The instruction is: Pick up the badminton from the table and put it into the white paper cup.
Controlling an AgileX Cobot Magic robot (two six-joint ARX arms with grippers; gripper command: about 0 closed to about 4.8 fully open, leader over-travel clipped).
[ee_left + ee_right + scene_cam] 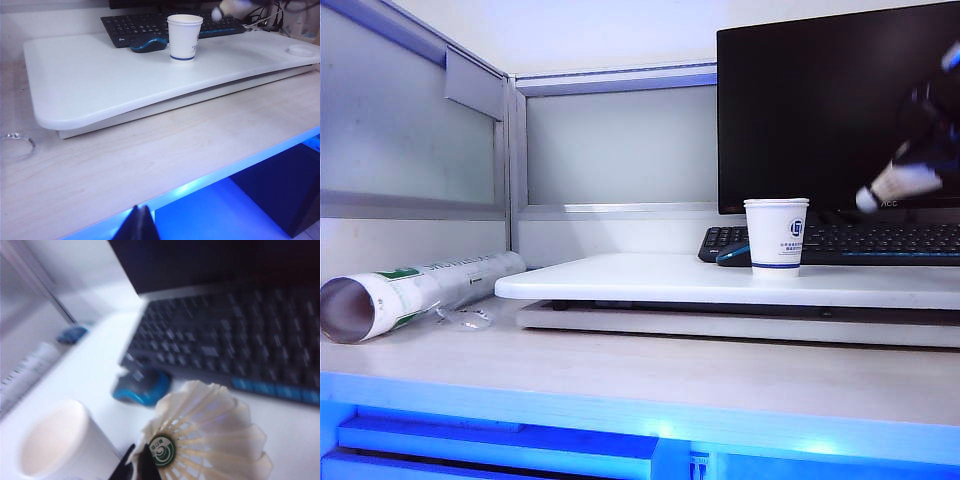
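White table (650, 280) on a wood-grain desk (620, 375), white paper cup (776, 235) standing upright on it

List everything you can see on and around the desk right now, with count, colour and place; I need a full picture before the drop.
badminton: one, cream-white feathers, held in the air above and right of the cup
white paper cup: one, white with blue band, upright on the table, apparently empty
table: one, white board on the wood-grain desk
mouse: one, blue and black, beside the cup
keyboard: one, black, on the back of the table
monitor: one, black, at the back
cardboard tube: one, white and green, lying on the desk at left
right gripper: jaws shut on the badminton
left gripper: dark tip low over the desk's front edge, holding nothing visible
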